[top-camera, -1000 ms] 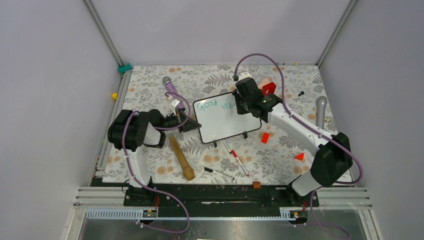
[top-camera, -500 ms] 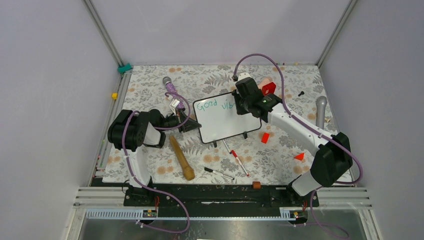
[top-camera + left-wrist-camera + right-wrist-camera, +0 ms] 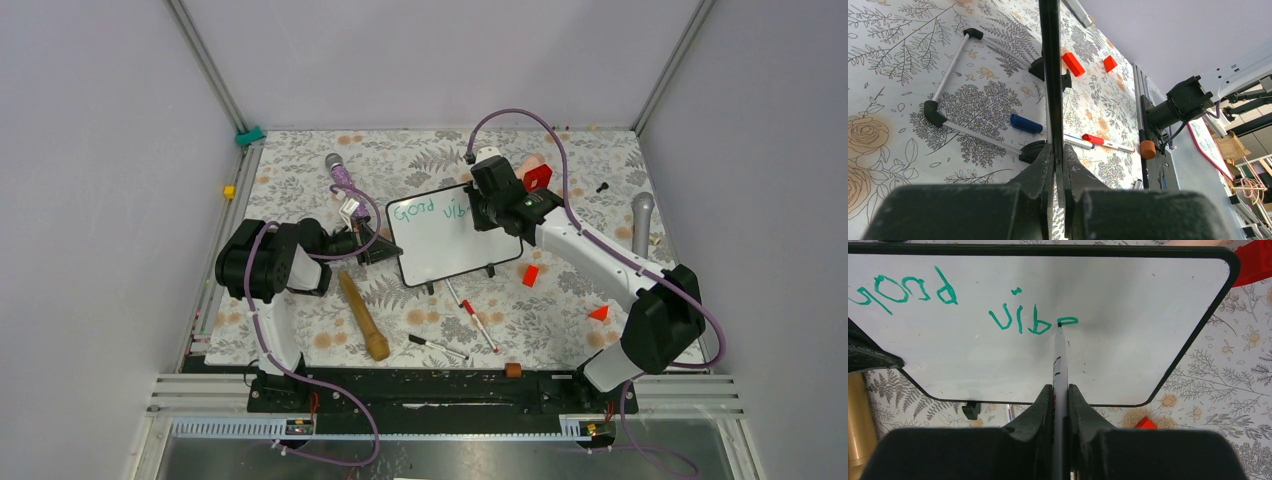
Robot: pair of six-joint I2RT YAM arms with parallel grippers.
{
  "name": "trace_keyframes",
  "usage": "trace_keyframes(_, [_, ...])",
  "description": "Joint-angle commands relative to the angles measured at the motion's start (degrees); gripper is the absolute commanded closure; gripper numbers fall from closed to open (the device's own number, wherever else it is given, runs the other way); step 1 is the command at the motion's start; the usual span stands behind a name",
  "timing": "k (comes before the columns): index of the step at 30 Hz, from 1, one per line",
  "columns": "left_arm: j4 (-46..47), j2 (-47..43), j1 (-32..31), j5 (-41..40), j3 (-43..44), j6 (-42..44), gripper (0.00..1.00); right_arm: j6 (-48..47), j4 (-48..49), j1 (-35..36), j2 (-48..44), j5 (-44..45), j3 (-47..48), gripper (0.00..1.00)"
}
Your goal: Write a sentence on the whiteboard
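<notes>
- The left gripper (image 3: pixel 1055 150) is pressed together on the edge of the whiteboard (image 3: pixel 455 250), at its 9 o'clock side. It has not moved in the last second, and the board stays in the middle of the mat (image 3: pixel 300 180).
- The sentence (image 3: pixel 1018 322) reads "Good vib", and a small new loop is begun just after it.
- The right gripper (image 3: pixel 1060 392), over the board's 2 o'clock corner, pinches the marker (image 3: pixel 1060 355). It has shifted only slightly, so I judge the "e" is being written and most words remain.

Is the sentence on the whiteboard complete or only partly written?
Partly: the sentence reads only "Good vib" plus one started letter where the marker tip rests.
</notes>
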Motion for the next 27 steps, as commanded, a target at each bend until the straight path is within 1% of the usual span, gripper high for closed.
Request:
trace_keyframes(1, [1.81, 1.02, -0.45, 1.18, 0.76, 3.38, 1.0, -0.47, -0.7, -0.09, -0.97, 1.43, -0.72, 1.0])
trace_keyframes(10, [1.78, 0.98, -0.47, 1.22, 0.71, 3.35, 1.0, -0.58, -1.99, -0.14, -0.55, 2.93, -0.34, 1.0])
trace_keyframes(20, [1.81, 1.02, -0.46, 1.14, 0.7, 3.4, 1.0, -0.28, -2.07, -0.08, -0.42, 6.49, 0.61, 1.0])
trace_keyframes(27, [1.81, 1.08, -0.46, 1.14, 0.78, 3.39, 1.0, -0.3, -1.81, -0.12, -2.32, 5.84, -0.09, 1.0])
